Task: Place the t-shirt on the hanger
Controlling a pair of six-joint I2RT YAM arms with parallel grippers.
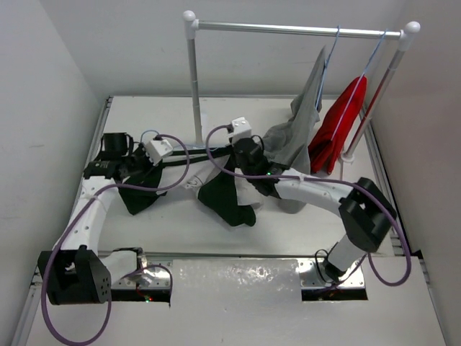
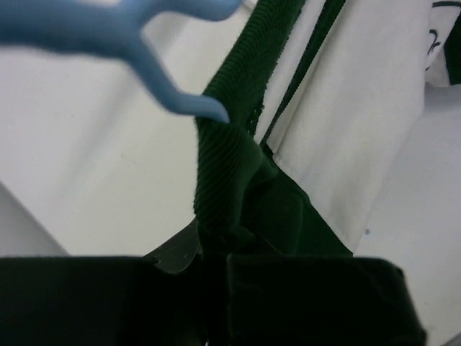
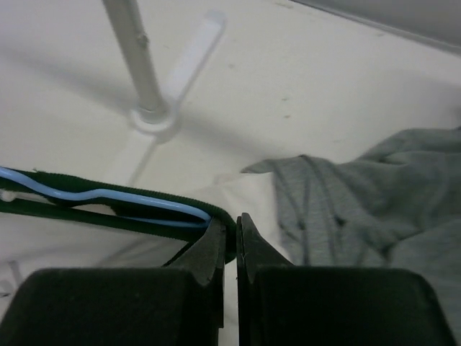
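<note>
White table lies under the t-shirt; left gripper pinches its green edge, right gripper clamps its trim beside the hanger.

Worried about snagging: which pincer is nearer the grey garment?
Right. The right pincer sits just beside the grey garment; the left pincer grips the t-shirt far to its left.

The t-shirt is rendered in dark green with large white panels; a ribbed weave is shown on its green trim. The hanger is coloured light blue. One garment is plain grey and another garment bright red. The bench is finished white. The cables are sheathed in purple.
</note>
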